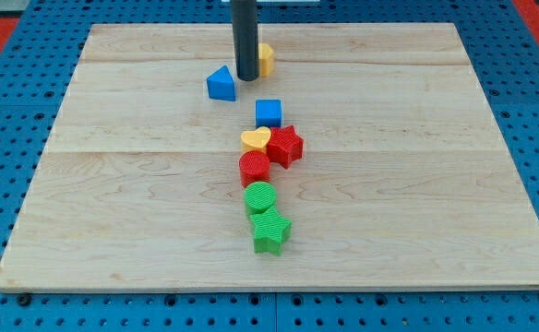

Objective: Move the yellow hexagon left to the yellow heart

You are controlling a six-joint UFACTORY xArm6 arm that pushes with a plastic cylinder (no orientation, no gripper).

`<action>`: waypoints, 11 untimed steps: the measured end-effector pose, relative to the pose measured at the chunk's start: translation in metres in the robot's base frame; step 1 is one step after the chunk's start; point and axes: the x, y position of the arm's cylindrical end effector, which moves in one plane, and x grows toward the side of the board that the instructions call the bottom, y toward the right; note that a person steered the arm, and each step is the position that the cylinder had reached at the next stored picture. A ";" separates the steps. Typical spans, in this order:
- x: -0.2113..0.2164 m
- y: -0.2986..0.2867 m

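Observation:
The yellow hexagon [266,59] lies near the view's top centre, partly hidden behind my rod. My tip [247,77] rests on the board just left of the hexagon and right of a blue triangular block [221,84]. The yellow heart [256,139] lies lower, in the board's middle, touching the red star [285,145] on its right and the red cylinder [254,168] below it.
A blue cube [268,112] sits between the hexagon and the heart. A green cylinder [260,196] and a green star [269,231] continue the column below. The wooden board [113,184] lies on a blue pegboard surface.

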 end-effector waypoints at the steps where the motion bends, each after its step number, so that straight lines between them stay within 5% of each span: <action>1: 0.005 -0.042; 3: 0.038 -0.044; 5: -0.012 0.087; 7: -0.035 -0.085; 8: -0.050 -0.127; 10: 0.045 -0.140; 11: 0.011 -0.179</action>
